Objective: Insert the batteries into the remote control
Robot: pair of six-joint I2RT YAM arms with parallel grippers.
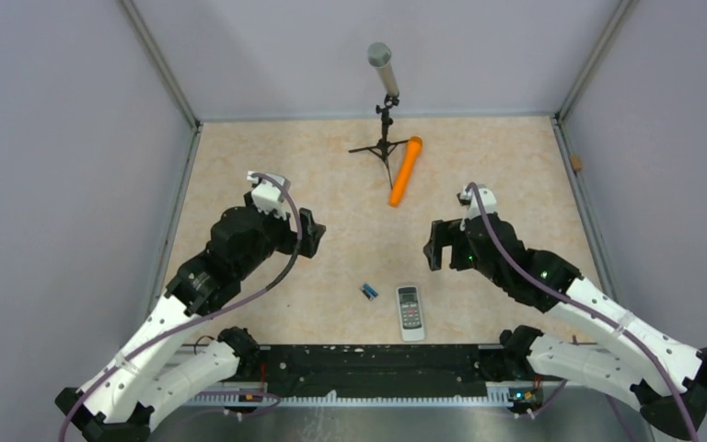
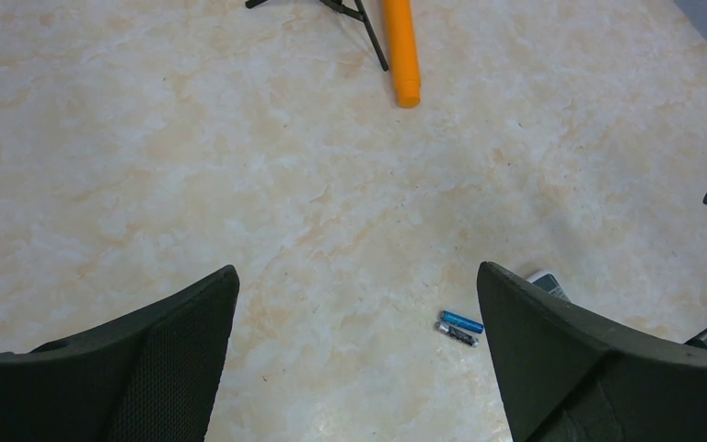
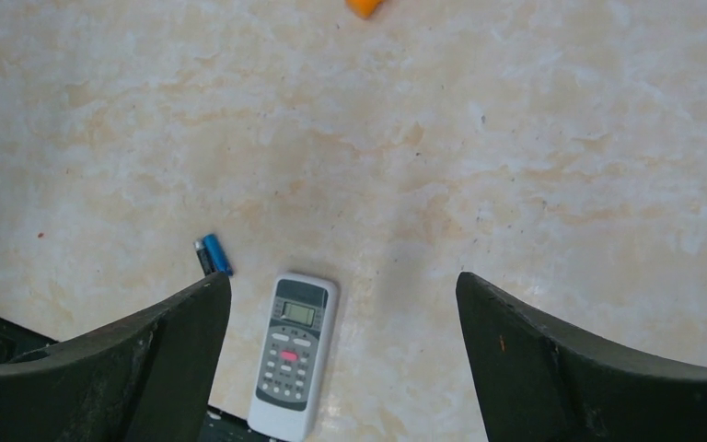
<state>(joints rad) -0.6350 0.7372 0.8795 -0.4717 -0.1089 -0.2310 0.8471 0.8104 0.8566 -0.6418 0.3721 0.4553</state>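
- Lying face up near the arm bases: remote control (image 1: 411, 311).
- batteries (image 1: 369, 291) just left of it, side by side.
- left gripper (image 2: 357, 270) & right gripper (image 3: 341, 276): wide open, nothing held.
- Far back: orange tube (image 1: 405, 171) by mic stand (image 1: 385, 138).

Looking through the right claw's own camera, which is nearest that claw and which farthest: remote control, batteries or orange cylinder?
1. remote control: on the table, framed by the open right claw.
2. batteries: just past the remote's screen end, to one side.
3. orange cylinder: far off, its tip at the top edge.
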